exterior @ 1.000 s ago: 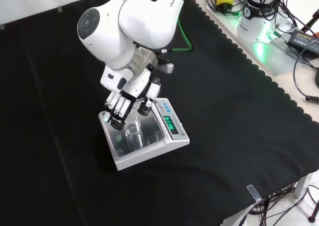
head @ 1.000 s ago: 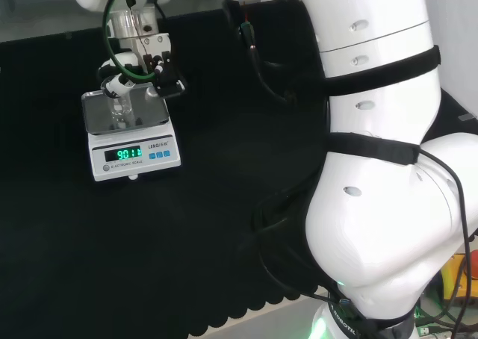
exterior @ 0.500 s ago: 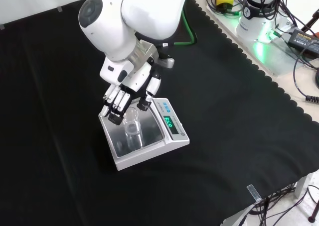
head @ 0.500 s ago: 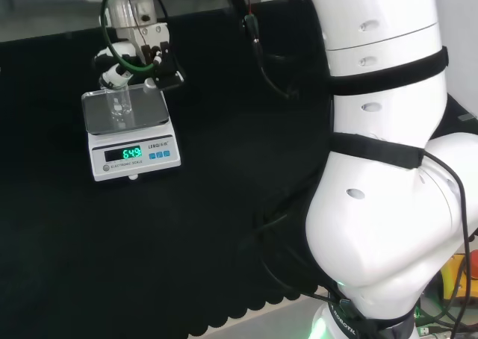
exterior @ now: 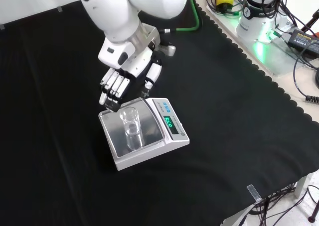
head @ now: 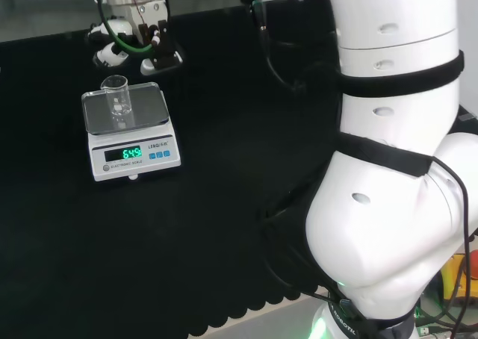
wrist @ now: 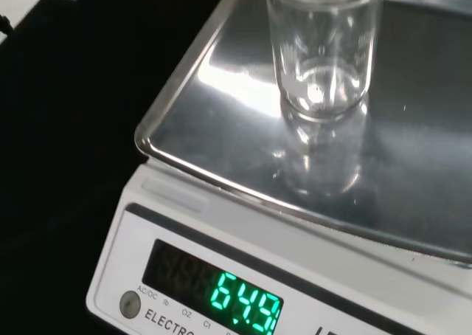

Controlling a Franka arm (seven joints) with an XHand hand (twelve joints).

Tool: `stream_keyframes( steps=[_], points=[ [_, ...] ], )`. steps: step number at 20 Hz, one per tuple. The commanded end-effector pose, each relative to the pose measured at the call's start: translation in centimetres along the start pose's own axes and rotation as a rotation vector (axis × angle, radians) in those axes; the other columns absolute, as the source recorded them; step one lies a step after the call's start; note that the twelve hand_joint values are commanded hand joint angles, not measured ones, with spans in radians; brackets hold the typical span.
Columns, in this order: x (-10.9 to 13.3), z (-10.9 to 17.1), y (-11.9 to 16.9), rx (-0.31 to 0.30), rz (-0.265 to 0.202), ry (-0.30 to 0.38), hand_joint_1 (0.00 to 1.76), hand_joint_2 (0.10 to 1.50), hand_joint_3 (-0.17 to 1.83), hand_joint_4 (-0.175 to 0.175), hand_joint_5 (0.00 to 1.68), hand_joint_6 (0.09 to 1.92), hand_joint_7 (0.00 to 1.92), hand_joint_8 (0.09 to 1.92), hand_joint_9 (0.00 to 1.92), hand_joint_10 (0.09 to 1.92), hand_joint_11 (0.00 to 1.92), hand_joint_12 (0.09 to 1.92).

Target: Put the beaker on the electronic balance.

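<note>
A small clear glass beaker (head: pixel 116 97) (exterior: pixel 131 125) (wrist: pixel 323 51) stands upright on the steel pan of the white electronic balance (head: pixel 146 109) (exterior: pixel 149 145) (wrist: pixel 199 114), whose green display is lit. The hand (head: pixel 131 43) (exterior: pixel 121 81) hovers above and behind the beaker, apart from it, with its fingers straight and relaxed and nothing held. In the front view the hand is up and to the left of the beaker; in the head view it is beyond the balance.
Black cloth covers the bench around the balance. The arm's white links (head: pixel 388 130) stand at the head view's right. Cables, a power brick and the arm's base (exterior: pixel 259 17) lie beyond the cloth's scalloped edge at the front view's top right.
The hand has let go of the beaker and risen away from it. The beaker stays on the balance pan, and the display reading has changed.
</note>
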State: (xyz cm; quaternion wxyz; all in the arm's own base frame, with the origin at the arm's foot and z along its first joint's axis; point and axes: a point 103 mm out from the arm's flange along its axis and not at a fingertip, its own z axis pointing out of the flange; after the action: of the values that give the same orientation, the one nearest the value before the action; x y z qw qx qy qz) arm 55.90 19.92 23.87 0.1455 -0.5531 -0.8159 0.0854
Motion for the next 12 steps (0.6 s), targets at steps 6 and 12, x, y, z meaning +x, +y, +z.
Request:
stream_keyframes(
  steps=[6, 12],
  points=[
    [-1.8, -2.9, -8.0, -0.163, 0.05, 0.029, 0.76, 0.74, 0.23, -0.056, 0.63, 0.79, 0.63, 0.79, 0.61, 0.72, 0.58, 1.34],
    [-2.4, -2.6, -10.3, -0.172, 0.061, 0.047, 0.77, 0.67, 0.42, -0.061, 0.65, 0.88, 0.67, 0.83, 0.67, 0.7, 0.64, 1.3]
  ],
)
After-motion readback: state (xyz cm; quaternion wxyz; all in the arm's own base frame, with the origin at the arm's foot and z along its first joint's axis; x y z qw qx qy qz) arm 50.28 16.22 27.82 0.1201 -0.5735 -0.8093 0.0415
